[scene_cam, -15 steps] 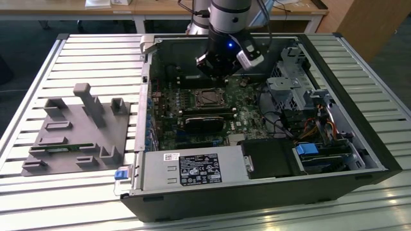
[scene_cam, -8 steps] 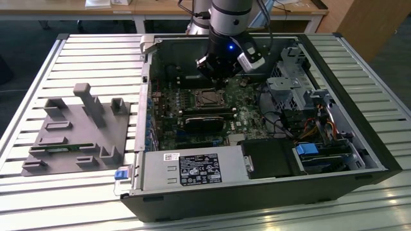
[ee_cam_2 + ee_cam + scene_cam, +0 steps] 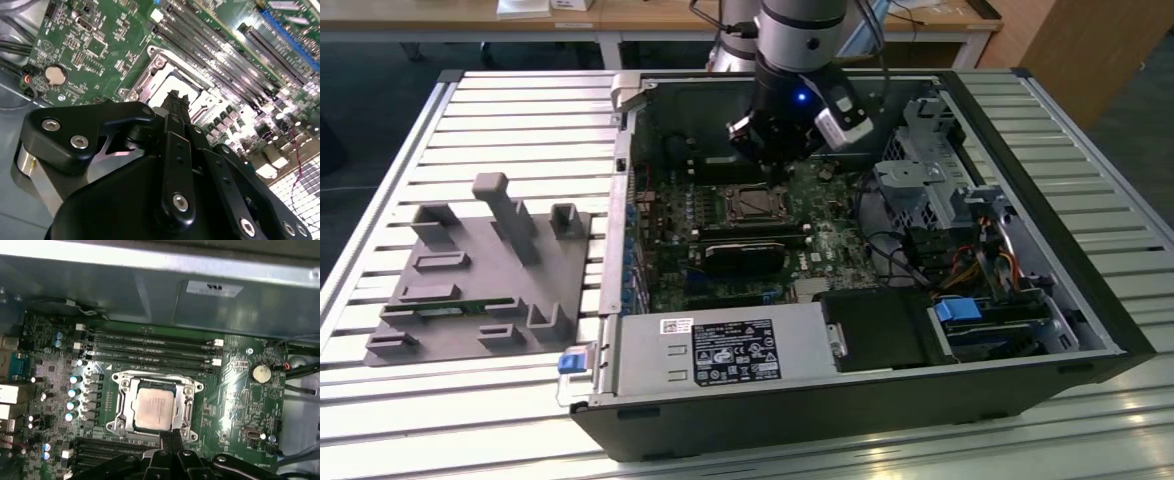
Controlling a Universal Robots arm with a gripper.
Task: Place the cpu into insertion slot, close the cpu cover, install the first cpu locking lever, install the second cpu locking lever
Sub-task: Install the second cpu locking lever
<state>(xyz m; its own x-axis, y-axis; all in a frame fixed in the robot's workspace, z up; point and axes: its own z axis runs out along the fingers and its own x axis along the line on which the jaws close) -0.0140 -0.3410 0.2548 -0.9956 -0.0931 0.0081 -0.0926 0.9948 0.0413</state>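
Note:
The cpu (image 3: 156,407), a pale silver square, lies in the insertion slot (image 3: 121,426) on the green motherboard. The silver cpu cover (image 3: 188,405) lies flat around it, and the chip shows through the cover's window. My gripper (image 3: 172,437) is shut, with its black fingertips together at one edge of the socket and nothing visible between them. In the second wrist view the gripper (image 3: 176,97) points down at the cover (image 3: 150,75), close above it. In the exterior view the gripper (image 3: 774,160) hangs inside the open case just behind the insertion slot (image 3: 754,205).
Long black memory slots (image 3: 150,347) run beside the socket and a coin battery (image 3: 260,372) sits nearby. A black card (image 3: 740,255), the grey power supply (image 3: 707,350), a drive cage (image 3: 921,180) and cables crowd the case. A grey fixture (image 3: 480,270) stands at the exterior view's left.

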